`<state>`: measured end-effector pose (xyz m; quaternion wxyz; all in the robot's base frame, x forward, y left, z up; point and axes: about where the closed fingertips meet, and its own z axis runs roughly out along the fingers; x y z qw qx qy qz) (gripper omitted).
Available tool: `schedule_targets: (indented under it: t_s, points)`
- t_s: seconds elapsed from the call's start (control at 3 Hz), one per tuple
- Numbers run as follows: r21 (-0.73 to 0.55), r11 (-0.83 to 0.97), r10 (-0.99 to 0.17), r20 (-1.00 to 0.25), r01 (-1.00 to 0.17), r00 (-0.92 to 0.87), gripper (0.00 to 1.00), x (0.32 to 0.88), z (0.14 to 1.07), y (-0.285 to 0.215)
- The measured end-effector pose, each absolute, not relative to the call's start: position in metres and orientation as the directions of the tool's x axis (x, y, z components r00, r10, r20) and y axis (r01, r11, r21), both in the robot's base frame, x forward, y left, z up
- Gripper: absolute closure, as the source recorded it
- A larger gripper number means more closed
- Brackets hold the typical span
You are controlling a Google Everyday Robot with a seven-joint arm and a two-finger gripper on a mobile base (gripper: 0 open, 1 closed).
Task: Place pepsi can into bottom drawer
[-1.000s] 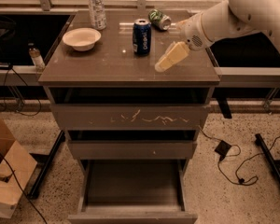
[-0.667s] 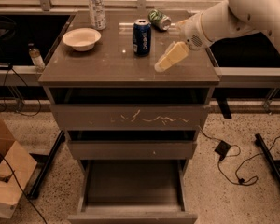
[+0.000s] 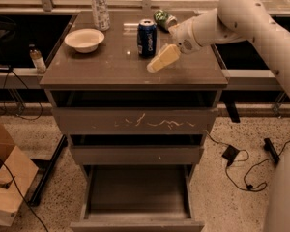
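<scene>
The pepsi can [image 3: 146, 37] stands upright on the cabinet top [image 3: 111, 69], near the back centre. It is dark blue with a silver top. My gripper [image 3: 159, 61] hangs just to the right of and in front of the can, close to it, low over the top. The can is not lifted. The bottom drawer [image 3: 137, 190] is pulled out at floor level and its tray is empty. The scratched upper drawer [image 3: 135, 121] and the middle drawer [image 3: 135, 154] are shut.
A white bowl [image 3: 84, 38] sits at the left of the top. A clear plastic bottle [image 3: 100, 6] stands at the back. A green can [image 3: 164, 18] lies behind my gripper. A cardboard box [image 3: 7, 190] is on the floor at left, and cables [image 3: 241, 170] at right.
My gripper has moved a little to the left, closer to the pepsi can. The can and the drawers have not moved.
</scene>
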<state>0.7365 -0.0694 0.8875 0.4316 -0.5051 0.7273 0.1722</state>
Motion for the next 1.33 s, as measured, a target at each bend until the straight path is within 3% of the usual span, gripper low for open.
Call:
schedule_targets:
  t_s: [1.0, 1.33]
  points:
    - [-0.148, 0.409, -0.502, -0.860, -0.901, -0.087, 0.00, 0.819, 0.858, -0.013]
    - [-0.152, 0.423, -0.484, -0.872, -0.894, -0.081, 0.18, 0.834, 0.862, -0.011]
